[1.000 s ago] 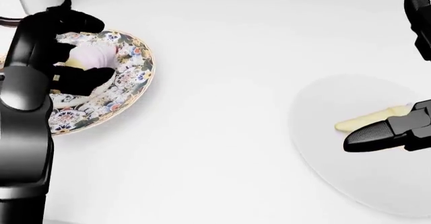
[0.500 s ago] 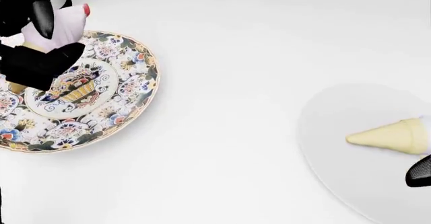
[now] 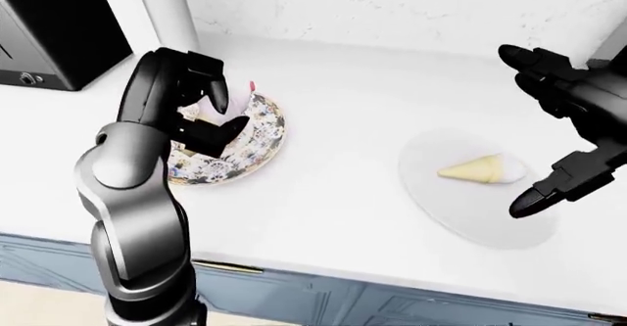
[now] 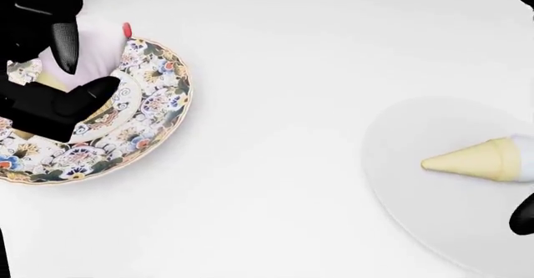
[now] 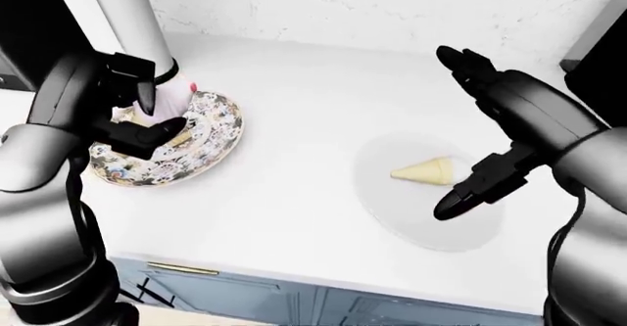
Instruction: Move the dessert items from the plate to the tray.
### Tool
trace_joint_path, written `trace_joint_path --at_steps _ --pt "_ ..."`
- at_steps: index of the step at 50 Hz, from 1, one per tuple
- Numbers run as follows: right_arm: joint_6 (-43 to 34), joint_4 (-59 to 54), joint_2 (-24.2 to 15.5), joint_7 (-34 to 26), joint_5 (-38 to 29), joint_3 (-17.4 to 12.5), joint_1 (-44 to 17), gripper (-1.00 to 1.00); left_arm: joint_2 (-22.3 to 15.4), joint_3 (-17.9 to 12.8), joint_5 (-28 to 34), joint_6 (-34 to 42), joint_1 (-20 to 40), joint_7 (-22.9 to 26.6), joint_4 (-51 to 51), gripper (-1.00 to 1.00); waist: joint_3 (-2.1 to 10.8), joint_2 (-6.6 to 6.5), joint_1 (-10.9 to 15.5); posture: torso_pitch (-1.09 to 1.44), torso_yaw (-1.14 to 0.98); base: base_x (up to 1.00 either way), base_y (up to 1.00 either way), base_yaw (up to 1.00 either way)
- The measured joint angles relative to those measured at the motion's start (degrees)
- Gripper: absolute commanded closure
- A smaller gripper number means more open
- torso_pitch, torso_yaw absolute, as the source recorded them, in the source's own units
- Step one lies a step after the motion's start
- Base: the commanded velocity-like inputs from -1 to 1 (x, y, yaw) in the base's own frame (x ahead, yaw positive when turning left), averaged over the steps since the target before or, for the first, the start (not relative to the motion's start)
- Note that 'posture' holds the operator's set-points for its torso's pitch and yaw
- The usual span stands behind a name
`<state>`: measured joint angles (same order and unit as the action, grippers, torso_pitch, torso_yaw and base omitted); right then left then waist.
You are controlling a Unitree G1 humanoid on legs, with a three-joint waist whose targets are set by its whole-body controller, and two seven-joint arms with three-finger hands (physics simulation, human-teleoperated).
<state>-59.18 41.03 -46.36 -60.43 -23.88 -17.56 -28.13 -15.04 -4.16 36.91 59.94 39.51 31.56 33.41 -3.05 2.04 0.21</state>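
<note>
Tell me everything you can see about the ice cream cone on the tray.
The ice cream cone is pale yellow and smooth, lying on its side on the round, flat, pale grey tray at the right of the head view. Its tip points toward the view's left, toward the patterned plate, and its wide end meets a whitish scoop cut off by the view's right edge. Nothing grips it: the right hand hangs open close beside it, fingers spread, not touching. It looks matte, without wafer texture.
</note>
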Motion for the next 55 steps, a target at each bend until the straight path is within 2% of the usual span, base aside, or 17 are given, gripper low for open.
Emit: trace_joint_path --at_steps 5,8,16,23,32,34,36,41,42,45,52,55 --pt "6.9 -3.25 5.18 -2.57 -9.09 0.18 0.63 -1.0 0.6 0.69 0.47 -0.35 -0.15 0.23 -0.28 1.0 0.17 -0.27 0.1 0.0 0.0 0.0 0.0 0.0" --pt "10.54 -4.86 8.01 -5.25 -13.84 1.22 0.62 -0.88 0.82 0.53 0.83 -0.65 0.05 0.28 -0.59 1.0 0.2 -0.54 -0.06 0.0 0.0 0.0 0.0 0.0" --pt "18.47 -8.34 12.92 -8.39 -20.77 0.08 0.8 -0.69 1.41 1.16 1.84 -1.08 -0.61 1.16 0.35 1.0 0.5 -0.98 -0.17 0.0 0.0 0.0 0.0 0.0" --pt "22.83 -10.45 15.07 -7.53 -22.96 0.21 1.31 -0.65 2.0 1.26 2.52 -1.39 -1.34 1.45 0.67 1.0 0.66 -1.03 -0.28 0.0 0.0 0.0 0.0 0.0" --pt "27.81 -13.88 17.55 -4.52 -23.38 -0.57 4.87 -0.64 2.4 1.07 3.03 -1.97 -2.12 1.96 1.27 1.0 0.83 -0.93 -0.23 0.0 0.0 0.0 0.0 0.0" --pt "28.52 -14.38 17.7 -3.95 -23.29 -0.84 5.38 -0.58 2.55 1.12 3.08 -2.12 -2.28 1.89 1.2 1.0 0.84 -0.95 -0.23 0.0 0.0 0.0 0.0 0.0" --pt "28.99 -14.45 17.81 -3.54 -23.28 -1.02 5.75 -0.44 2.66 1.18 3.02 -2.34 -2.51 1.85 1.15 1.0 0.86 -0.95 -0.25 0.0 0.0 0.0 0.0 0.0" --pt "29.86 -14.66 17.92 -2.91 -23.44 -1.06 6.06 -0.39 2.78 1.18 2.94 -2.63 -2.68 1.8 0.98 1.0 0.97 -0.86 -0.28 0.0 0.0 0.0 0.0 0.0" --pt "30.1 -14.83 17.99 -2.74 -23.52 -0.97 6.13 -0.21 2.84 1.16 2.9 -2.69 -2.67 1.78 0.89 1.0 0.99 -0.83 -0.28 0.0 0.0 0.0 0.0 0.0" --pt "32.55 -14.93 18.37 -1.89 -24.1 -0.41 7.43 -0.06 2.79 0.74 2.48 -2.97 -3.44 1.78 1.11 1.0 1.15 -0.72 -0.35 0.0 0.0 0.0 0.0 0.0" --pt "35.78 -15.22 19.14 -0.27 -25.79 -1.0 8.47 0.02 2.84 0.87 2.18 -2.87 -3.76 1.62 1.48 1.0 1.14 -0.56 -0.14 0.0 0.0 0.0 0.0 0.0" --pt "37.62 -15.14 19.64 0.92 -26.47 -1.3 9.0 0.15 2.71 0.75 2.11 -2.84 -3.96 1.49 1.81 1.0 1.18 -0.56 -0.11 0.0 0.0 0.0 0.0 0.0"
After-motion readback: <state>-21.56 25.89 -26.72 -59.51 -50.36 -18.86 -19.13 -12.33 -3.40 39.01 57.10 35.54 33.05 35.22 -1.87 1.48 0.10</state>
